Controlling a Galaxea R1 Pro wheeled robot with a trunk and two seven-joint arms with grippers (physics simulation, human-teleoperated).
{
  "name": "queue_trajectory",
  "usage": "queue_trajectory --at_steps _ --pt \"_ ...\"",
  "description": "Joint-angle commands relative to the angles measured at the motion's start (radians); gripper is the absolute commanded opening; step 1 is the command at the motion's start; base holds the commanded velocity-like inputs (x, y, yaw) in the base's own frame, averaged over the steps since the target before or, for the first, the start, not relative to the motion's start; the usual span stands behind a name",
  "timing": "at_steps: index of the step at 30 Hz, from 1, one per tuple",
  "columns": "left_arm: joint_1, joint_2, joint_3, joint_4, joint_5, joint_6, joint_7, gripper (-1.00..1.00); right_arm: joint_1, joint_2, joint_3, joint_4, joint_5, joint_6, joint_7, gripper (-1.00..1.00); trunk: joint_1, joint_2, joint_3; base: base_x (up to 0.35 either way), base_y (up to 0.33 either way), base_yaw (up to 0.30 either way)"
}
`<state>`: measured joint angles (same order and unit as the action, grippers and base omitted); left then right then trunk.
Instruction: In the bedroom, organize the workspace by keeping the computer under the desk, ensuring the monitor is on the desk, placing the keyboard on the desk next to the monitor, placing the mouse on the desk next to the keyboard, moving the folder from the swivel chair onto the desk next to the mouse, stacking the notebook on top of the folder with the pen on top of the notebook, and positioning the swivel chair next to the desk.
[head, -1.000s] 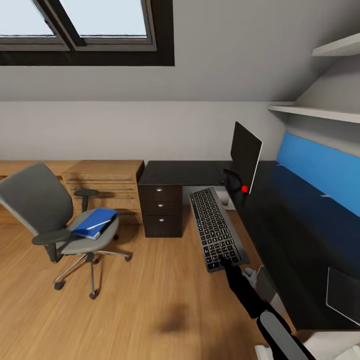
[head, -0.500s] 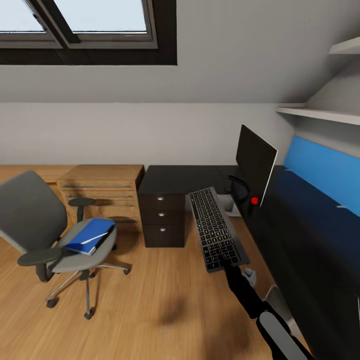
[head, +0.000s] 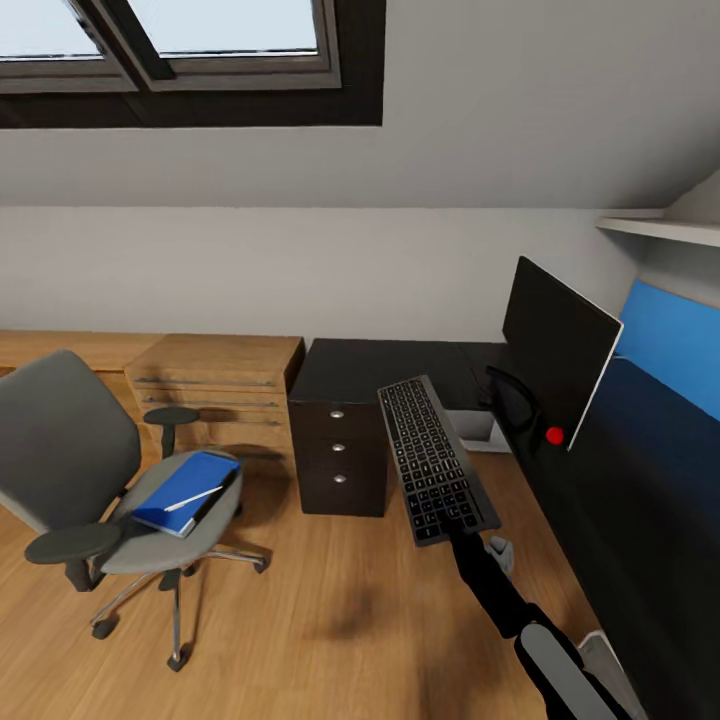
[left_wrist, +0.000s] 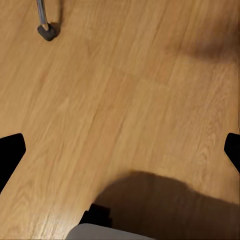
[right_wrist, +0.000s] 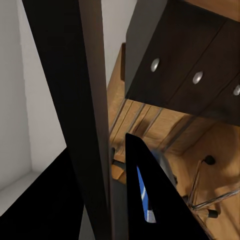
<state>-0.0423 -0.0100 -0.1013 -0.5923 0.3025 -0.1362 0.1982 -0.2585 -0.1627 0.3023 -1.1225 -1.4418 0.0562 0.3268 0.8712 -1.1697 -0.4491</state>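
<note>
Keyboard placement was the step in hand: the long, slim dark grey keyboard with black keys (head: 435, 460) was held at its near end by the right gripper (head: 462, 532), whose fingers were clamped on that edge, and was carried in the air above the wooden floor (head: 330, 620), just beside the large black L-shaped desk (head: 400, 365) but not yet over it. In the right wrist view the keyboard's edge (right_wrist: 82, 115) was seen clamped between the dark fingers (right_wrist: 145, 200). The wide black-fronted monitor with a red dot at its lower corner (head: 560, 345) was already standing on the desk. The thick bright blue folder (head: 188, 491), with a thin white-silver pen (head: 193, 498) lying on it, was resting on the seat of the grey padded swivel chair (head: 70, 450). The left gripper (left_wrist: 120, 150) was held spread wide and empty above the floor. The next move was judged to call for swinging the keyboard over the desktop, lowering it flat next to the monitor's stand, and only then releasing it.
</note>
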Motion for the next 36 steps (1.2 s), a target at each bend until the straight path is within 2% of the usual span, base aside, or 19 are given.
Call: queue_trajectory --at_steps 1,26,28,32,34,36 --pt "-0.001 0.001 -0.008 0.0 0.01 -0.005 0.008 1.0 -0.001 -0.001 0.001 0.0 -0.011 0.004 0.003 -1.0 0.001 -0.001 -0.001 0.335 0.0 0.0" --pt "-0.001 0.001 -0.009 -0.001 0.008 -0.008 0.001 1.0 -0.001 -0.001 0.001 0.0 -0.015 0.006 0.003 -1.0 0.001 -0.001 -0.001 0.331 0.0 0.0" --pt "-0.001 0.001 -0.01 -0.003 0.007 -0.033 0.0 1.0 -0.001 -0.001 0.001 0.0 -0.017 0.005 0.003 -1.0 0.001 -0.001 -0.001 0.323 0.0 0.0" --pt "-0.001 -0.001 -0.012 -0.006 0.006 -0.182 -0.007 1.0 -0.001 -0.001 0.001 0.0 -0.03 0.009 -0.002 -1.0 0.001 -0.001 -0.001 0.275 0.0 0.0" --pt "-0.001 -0.001 -0.012 -0.008 0.006 -0.209 -0.012 1.0 -0.001 0.0 0.0 -0.001 -0.051 0.008 -0.003 -1.0 0.001 -0.001 -0.001 0.165 0.0 0.0" --pt "-0.001 -0.002 -0.013 -0.013 0.006 -0.222 -0.029 1.0 -0.001 0.0 -0.001 -0.004 -0.093 0.008 -0.005 -1.0 0.001 -0.001 -0.001 0.072 0.0 0.0"
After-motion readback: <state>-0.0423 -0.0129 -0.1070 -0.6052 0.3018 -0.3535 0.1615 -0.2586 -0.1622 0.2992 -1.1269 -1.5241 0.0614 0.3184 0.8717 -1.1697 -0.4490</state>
